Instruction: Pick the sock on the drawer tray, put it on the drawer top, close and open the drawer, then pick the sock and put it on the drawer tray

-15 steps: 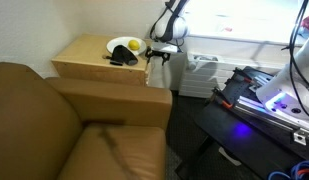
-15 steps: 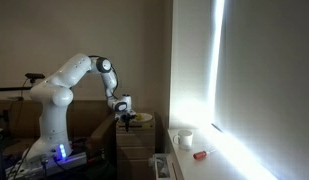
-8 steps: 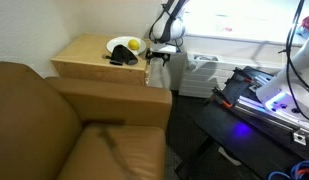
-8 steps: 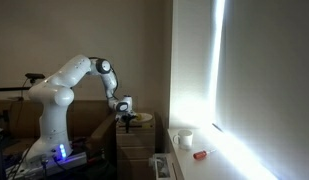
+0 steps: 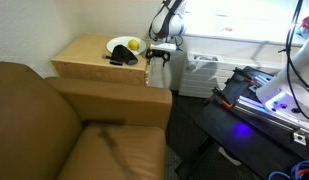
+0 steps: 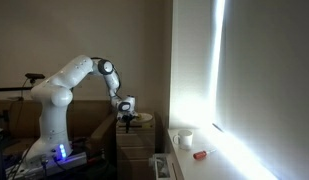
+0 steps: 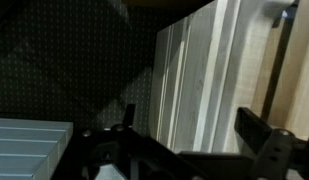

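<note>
The dark sock (image 5: 121, 58) was seen on the drawer top (image 5: 86, 50), at nine o'clock from the gripper (image 5: 159, 62), whose fingers were held apart and empty.

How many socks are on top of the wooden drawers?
1. A dark sock lies on the drawer top, at the edge of the white plate. More socks could be hidden where these pictures cannot see.

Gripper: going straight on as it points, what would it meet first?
The gripper points down; likely the pale ribbed panel straight ahead in the wrist view, though depth is unclear.
</note>
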